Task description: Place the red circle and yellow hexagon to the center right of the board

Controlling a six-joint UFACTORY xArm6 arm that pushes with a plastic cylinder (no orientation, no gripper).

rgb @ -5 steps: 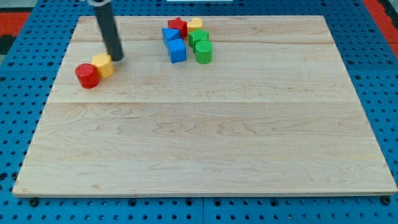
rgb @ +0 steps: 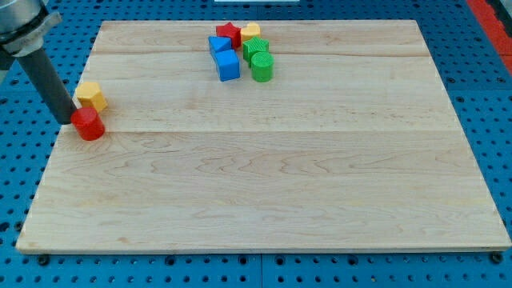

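Observation:
The red circle (rgb: 89,125) sits near the board's left edge, about mid-height. The yellow hexagon (rgb: 91,95) sits just above it, touching or nearly touching. My tip (rgb: 67,120) is at the left edge of the board, right against the red circle's left side and below-left of the yellow hexagon. The dark rod rises up and to the left out of the view's top left corner.
A cluster sits at the top centre: a red star (rgb: 229,34), a yellow block (rgb: 251,33), two blue blocks (rgb: 219,46) (rgb: 228,66) and two green blocks (rgb: 256,49) (rgb: 262,67). The wooden board (rgb: 280,176) lies on a blue pegboard.
My tip swung from the right of the yellow hexagon to the left of the red circle. Both blocks slid left and down; the hexagon now lies above the circle.

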